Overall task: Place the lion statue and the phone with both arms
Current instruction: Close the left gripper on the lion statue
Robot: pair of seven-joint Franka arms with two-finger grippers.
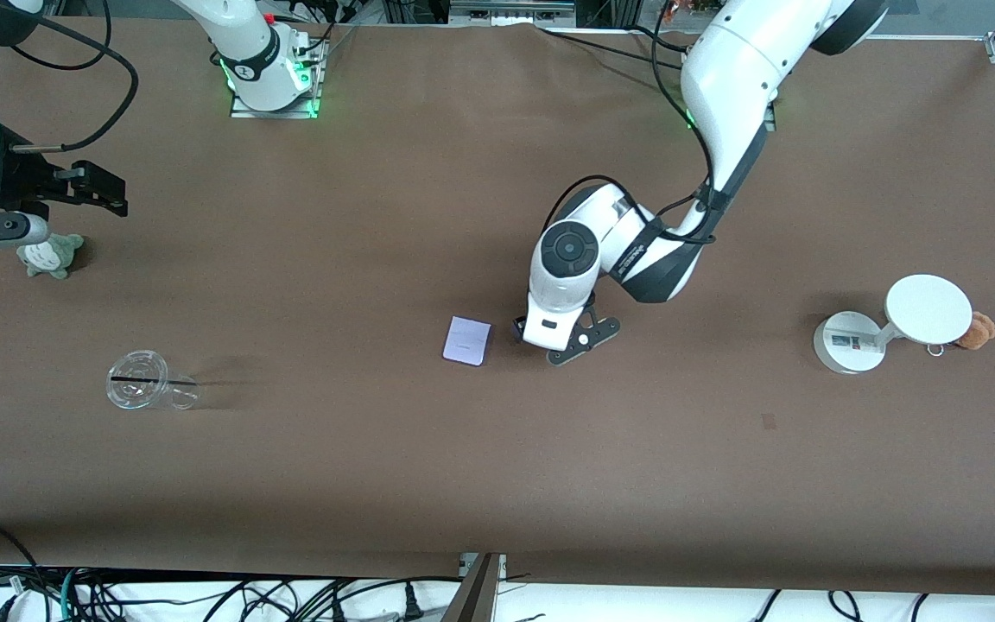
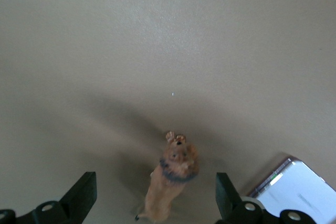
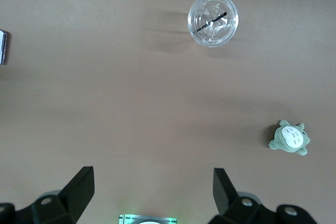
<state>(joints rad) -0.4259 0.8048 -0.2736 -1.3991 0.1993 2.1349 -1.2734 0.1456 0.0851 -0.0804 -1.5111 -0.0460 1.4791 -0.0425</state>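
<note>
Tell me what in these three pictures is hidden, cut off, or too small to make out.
- Lion statue: hidden in the front view by the left hand; in the left wrist view the picture edge cuts off its lower end.
- Phone: whole in the front view, its markings too small to read.
- Brown plush: partly covered by the white stand.

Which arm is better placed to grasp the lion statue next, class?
The left. The left gripper is open, with the lion statue below its fingers, beside the phone. The right gripper waits open near the grey-green plush.
</note>
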